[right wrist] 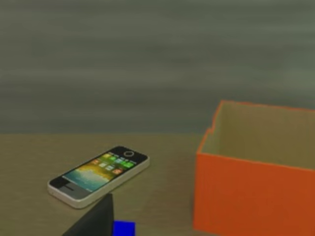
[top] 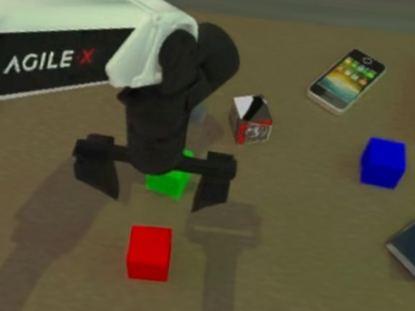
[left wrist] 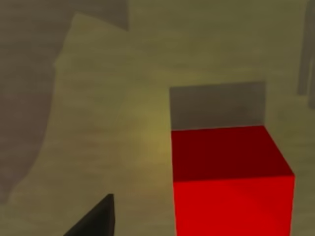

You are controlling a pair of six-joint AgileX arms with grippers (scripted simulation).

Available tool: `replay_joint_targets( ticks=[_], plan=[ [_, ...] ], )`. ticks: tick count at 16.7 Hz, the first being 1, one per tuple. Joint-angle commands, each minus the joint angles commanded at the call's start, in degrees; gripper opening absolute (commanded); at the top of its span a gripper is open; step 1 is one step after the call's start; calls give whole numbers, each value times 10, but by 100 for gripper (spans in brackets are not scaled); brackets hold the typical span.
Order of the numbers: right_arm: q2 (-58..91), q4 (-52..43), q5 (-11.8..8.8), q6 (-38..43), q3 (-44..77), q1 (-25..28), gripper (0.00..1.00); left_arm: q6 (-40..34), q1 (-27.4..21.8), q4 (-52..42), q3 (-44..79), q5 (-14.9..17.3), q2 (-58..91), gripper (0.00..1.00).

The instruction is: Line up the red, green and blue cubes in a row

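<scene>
While the green cube [top: 169,182] sits at centre frame, part hidden under the left gripper [top: 155,177], whose jaws stand wide to either side of it, the red cube [top: 149,252] rests just below. The blue cube [top: 383,162] lies well apart at right, so the row looks unfinished. A patterned box [top: 251,119] stands above centre, a phone [top: 346,79] at upper right. The right gripper [right wrist: 93,221] shows only one finger; aperture undetermined.
</scene>
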Motion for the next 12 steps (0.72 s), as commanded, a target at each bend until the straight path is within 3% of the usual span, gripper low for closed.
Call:
replay_joint_targets(
  ticks=[7, 12],
  plan=[
    [0, 0, 0, 0, 0, 0, 100, 173, 63, -67, 236, 8, 157, 100],
    [0, 0, 0, 0, 0, 0, 100, 195, 72, -74, 259, 8, 175, 100]
  ],
)
